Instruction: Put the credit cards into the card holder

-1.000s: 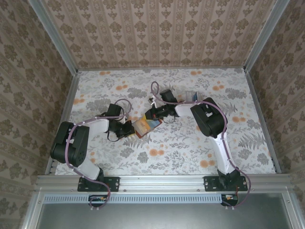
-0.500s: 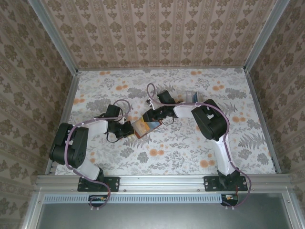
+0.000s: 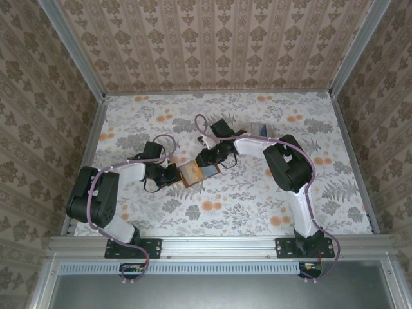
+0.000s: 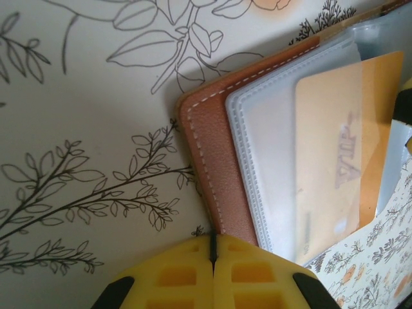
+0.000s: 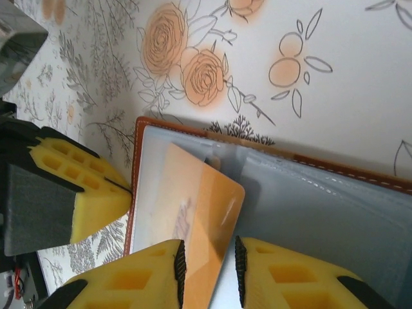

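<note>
top view: the card holder (image 3: 191, 174) lies open on the flowered surface (image 3: 257, 199) near its middle, its long axis running low left to high right. the left end effector (image 3: 172, 175) is at its left end, the right end effector (image 3: 209, 160) at its right. other cards (image 3: 257, 129) sit well behind.

left wrist view: the left end effector (image 4: 212, 250) is closed on the edge of the card holder (image 4: 209, 161). an orange card (image 4: 335, 154) lies lengthwise up the frame, mostly under a clear sleeve (image 4: 264, 129), with 1 bright strip exposed.

right wrist view: the right end effector (image 5: 207, 261) has its jaws slightly apart, the orange card (image 5: 199, 206) beyond and below the open tips. the card slants into the card holder (image 5: 138, 129).
</note>
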Robot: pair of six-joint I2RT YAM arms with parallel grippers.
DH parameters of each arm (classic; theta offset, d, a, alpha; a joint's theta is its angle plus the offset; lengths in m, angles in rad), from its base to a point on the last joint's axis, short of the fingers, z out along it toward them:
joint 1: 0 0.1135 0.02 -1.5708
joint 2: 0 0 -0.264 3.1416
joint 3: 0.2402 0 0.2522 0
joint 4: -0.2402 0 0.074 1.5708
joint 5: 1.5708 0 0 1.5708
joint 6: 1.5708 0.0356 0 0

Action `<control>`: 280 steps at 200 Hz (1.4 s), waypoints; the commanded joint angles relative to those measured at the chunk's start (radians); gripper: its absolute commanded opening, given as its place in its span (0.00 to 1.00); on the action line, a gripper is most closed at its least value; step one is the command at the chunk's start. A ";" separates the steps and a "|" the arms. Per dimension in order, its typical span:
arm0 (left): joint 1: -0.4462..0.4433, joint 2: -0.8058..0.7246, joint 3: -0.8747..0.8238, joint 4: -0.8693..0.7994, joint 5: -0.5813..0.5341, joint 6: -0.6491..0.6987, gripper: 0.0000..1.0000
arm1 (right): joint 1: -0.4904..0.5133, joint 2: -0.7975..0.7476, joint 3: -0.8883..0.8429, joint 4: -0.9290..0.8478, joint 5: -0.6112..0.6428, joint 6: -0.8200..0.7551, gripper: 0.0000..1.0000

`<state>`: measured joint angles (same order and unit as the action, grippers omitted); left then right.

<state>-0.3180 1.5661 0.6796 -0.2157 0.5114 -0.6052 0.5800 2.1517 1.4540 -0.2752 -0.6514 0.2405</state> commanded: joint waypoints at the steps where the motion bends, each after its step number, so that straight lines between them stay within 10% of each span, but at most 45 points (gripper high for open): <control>1: 0.013 -0.013 -0.017 -0.001 -0.021 0.027 0.06 | 0.021 -0.050 -0.014 -0.069 0.064 -0.023 0.32; 101: 0.013 -0.002 -0.020 0.026 -0.013 0.027 0.05 | 0.123 -0.036 -0.008 -0.012 0.070 0.075 0.21; 280: 0.013 -0.031 -0.038 0.062 -0.025 -0.013 0.15 | 0.122 -0.070 -0.015 -0.131 0.373 0.118 0.38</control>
<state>-0.3126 1.5463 0.6540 -0.1726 0.4980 -0.6067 0.6895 2.0392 1.4334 -0.3859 -0.2947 0.3420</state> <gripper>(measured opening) 0.150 0.382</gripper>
